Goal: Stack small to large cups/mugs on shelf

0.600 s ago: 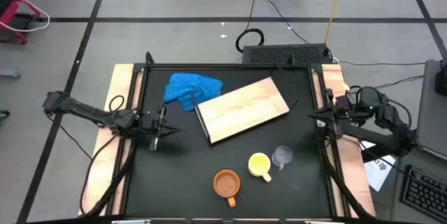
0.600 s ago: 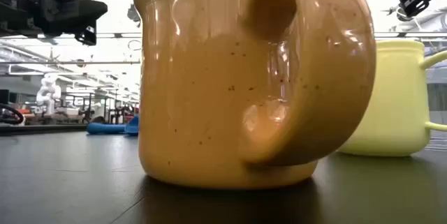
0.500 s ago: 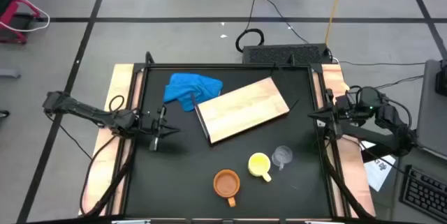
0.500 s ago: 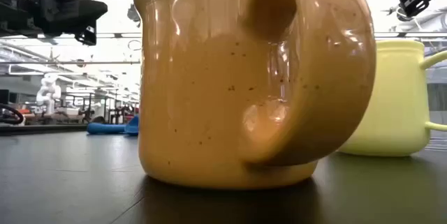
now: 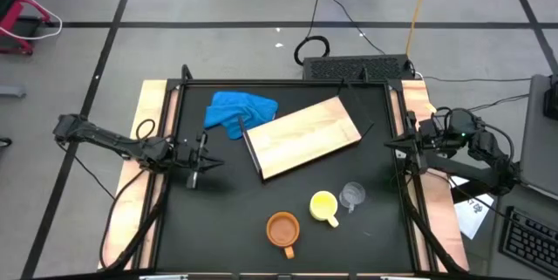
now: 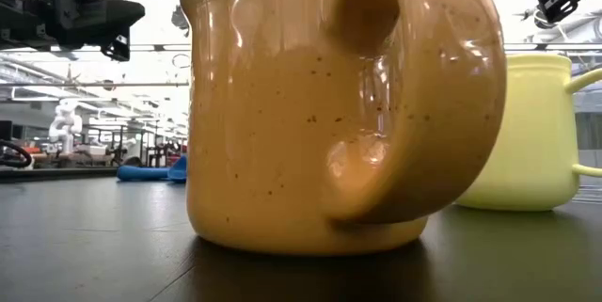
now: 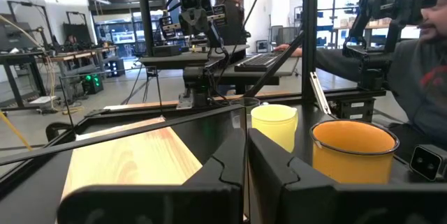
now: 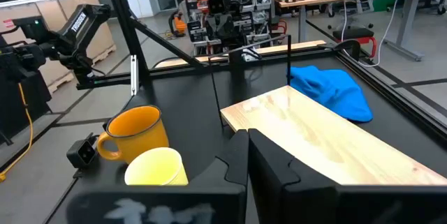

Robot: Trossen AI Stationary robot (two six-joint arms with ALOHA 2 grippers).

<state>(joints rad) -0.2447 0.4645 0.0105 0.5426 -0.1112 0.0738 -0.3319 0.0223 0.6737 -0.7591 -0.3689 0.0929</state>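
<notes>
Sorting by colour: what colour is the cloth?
Blue cloth, clearest in the high view.

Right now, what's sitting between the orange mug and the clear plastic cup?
The yellow mug stands between the orange mug and the clear plastic cup, as the high view shows.

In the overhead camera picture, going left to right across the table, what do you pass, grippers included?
Shut left gripper → crumpled blue cloth → orange-brown handled mug → yellow handled mug → small clear plastic cup → shut right gripper. The light-wood board spans the middle, so it is left out.
</notes>
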